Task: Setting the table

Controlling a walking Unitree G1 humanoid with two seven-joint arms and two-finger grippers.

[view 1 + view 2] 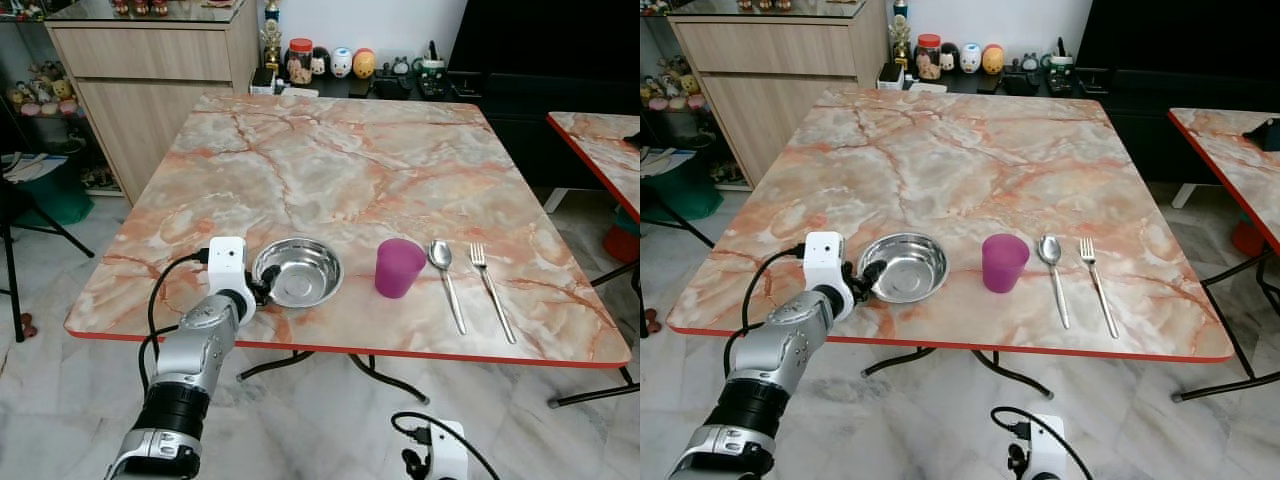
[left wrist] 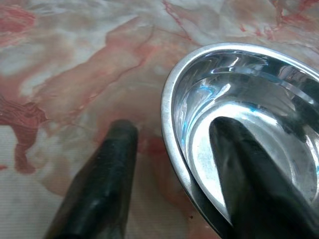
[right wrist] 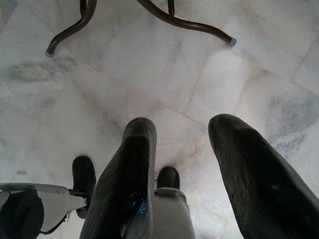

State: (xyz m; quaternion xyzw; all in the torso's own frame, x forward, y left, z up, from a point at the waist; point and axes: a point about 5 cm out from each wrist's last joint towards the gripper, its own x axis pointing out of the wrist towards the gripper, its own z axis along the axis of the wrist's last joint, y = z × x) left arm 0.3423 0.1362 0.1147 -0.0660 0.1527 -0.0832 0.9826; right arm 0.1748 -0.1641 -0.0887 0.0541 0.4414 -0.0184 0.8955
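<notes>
The left gripper (image 1: 262, 291) is set at the left rim of the stainless steel bowl (image 1: 298, 271), its two black fingers apart and straddling that rim: one finger (image 2: 249, 174) lies inside the bowl, the other finger (image 2: 107, 169) is held above the marble tabletop (image 1: 330, 170) just outside it. The rim is not pinched. Nothing is seen inside the bowl.

To the right of the bowl, a purple cup (image 1: 399, 267) stands upright, near it but apart; its contents cannot be seen. Further right of the bowl, past the cup, a spoon (image 1: 446, 277) and then a fork (image 1: 491, 288) are laid side by side, handles toward the table's red near edge (image 1: 400, 352).

The bowl is placed near that near edge, with the left arm (image 1: 190, 370) reaching over it. Behind the bowl, a broad stretch of bare marble is left as far as the back edge.

The right gripper (image 3: 179, 174) is hung low over the tiled floor (image 3: 149, 74), below the table, its fingers parted and holding nothing.
</notes>
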